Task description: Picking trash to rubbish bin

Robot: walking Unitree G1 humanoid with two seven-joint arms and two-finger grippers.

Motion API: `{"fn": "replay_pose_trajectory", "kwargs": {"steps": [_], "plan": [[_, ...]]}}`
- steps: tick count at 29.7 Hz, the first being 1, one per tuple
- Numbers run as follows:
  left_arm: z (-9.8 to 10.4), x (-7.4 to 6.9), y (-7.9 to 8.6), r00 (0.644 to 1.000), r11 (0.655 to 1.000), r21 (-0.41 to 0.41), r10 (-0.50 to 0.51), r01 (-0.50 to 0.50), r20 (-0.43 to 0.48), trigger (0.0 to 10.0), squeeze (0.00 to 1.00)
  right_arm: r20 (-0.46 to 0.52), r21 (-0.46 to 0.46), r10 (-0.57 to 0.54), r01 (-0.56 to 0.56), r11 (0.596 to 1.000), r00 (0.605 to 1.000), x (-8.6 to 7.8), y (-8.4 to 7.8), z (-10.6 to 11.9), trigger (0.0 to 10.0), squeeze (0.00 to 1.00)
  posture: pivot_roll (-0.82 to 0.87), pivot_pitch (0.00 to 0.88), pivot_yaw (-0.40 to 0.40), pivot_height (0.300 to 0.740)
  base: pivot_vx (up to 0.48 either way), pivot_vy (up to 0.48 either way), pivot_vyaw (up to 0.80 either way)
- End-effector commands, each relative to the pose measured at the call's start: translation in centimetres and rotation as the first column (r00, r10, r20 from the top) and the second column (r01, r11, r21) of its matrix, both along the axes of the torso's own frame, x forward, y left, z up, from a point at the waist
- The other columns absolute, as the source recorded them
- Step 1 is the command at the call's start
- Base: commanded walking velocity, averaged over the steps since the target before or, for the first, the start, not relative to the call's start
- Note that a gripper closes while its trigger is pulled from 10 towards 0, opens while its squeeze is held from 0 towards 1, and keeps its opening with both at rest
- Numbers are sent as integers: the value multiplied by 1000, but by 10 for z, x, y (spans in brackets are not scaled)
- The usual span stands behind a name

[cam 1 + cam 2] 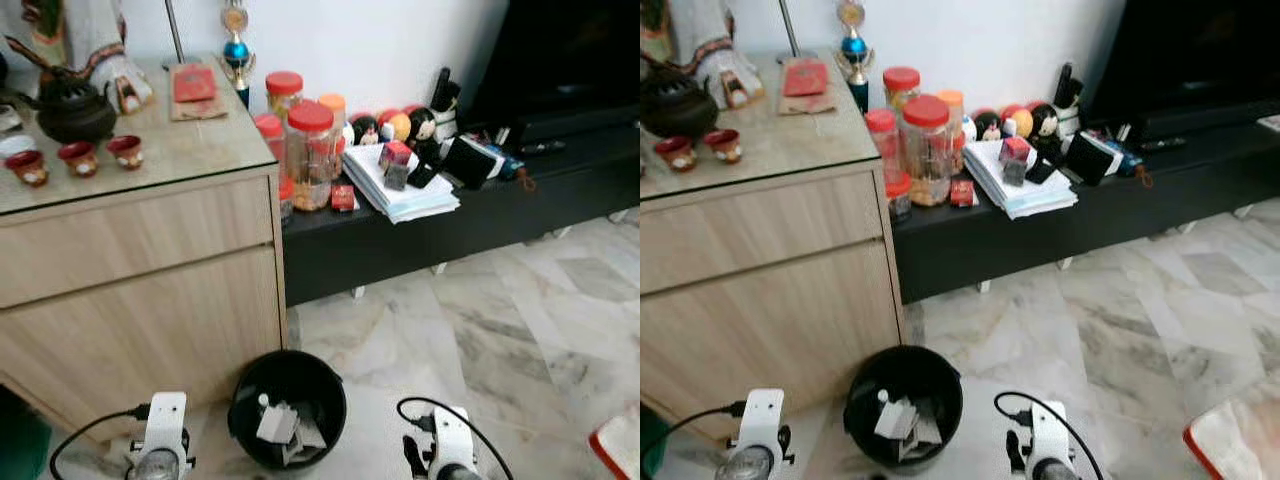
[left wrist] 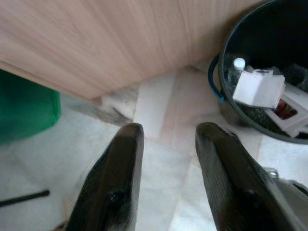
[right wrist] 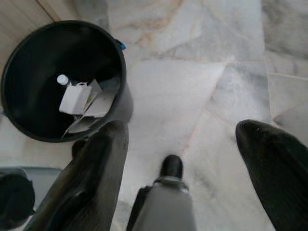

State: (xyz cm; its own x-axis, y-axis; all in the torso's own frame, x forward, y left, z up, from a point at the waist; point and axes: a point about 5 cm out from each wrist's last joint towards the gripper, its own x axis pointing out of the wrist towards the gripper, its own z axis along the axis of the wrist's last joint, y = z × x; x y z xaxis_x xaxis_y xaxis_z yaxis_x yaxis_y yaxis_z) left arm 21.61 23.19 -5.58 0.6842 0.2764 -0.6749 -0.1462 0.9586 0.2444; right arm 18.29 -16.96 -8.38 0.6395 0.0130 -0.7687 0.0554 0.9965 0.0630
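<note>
Currently: black rubbish bin [image 1: 288, 405] on marble floor [image 1: 1120, 310], between left tool [image 2: 166, 178] and right tool [image 3: 192, 159], near both. Holding white cartons [image 3: 77, 98] and a bottle [image 2: 238, 63]. Both tools spread, gripping nothing. Beside wooden cabinet [image 1: 140, 300].

The black rubbish bin [image 1: 288, 405] stands on the marble floor [image 1: 480, 330] just beside the wooden cabinet [image 1: 140, 300], its open mouth unobstructed from above, with cartons and a bottle inside. Open floor stretches to the bin's right. Jars [image 1: 308, 150] crowd the low black shelf [image 1: 440, 225] behind.
</note>
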Motion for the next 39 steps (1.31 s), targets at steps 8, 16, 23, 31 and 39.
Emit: {"fn": "replay_pose_trajectory", "kwargs": {"steps": [8, 16, 23, 31, 39], "plan": [[-4, -7, 0, 1000, 1000, -14, 16, -16, -19, 10000, 0, 10, -4, -10, 10, 1000, 1000, 3, -4, 2, 10000, 0, -47, 0, -5, 740, -299, 0, 0], [-5, -7, 0, 1000, 1000, -15, 16, -16, -18, 10000, 0, 13, -2, -11, 11, 1000, 1000, 2, -4, 2, 10000, 0, -47, 0, -7, 740, -299, 0, 0], [-5, -8, 0, 1000, 1000, -17, 20, -20, -18, 10000, 0, 24, 6, -16, 15, 1000, 1000, 4, -4, 3, 10000, 0, -46, 0, -10, 740, -300, 0, 0], [-5, -7, -1, 1000, 1000, -18, 20, -20, -20, 10000, 0, 24, 7, -17, 16, 1000, 1000, 4, -4, 3, 10000, 0, -46, 0, -13, 740, -108, 0, 0], [-5, -8, -1, 999, 999, -19, 29, -29, -21, 10000, 0, 23, 12, -25, 25, 1000, 999, 3, -5, 2, 10000, 0, -44, 0, -13, 740, 0, 0, 0]]}}
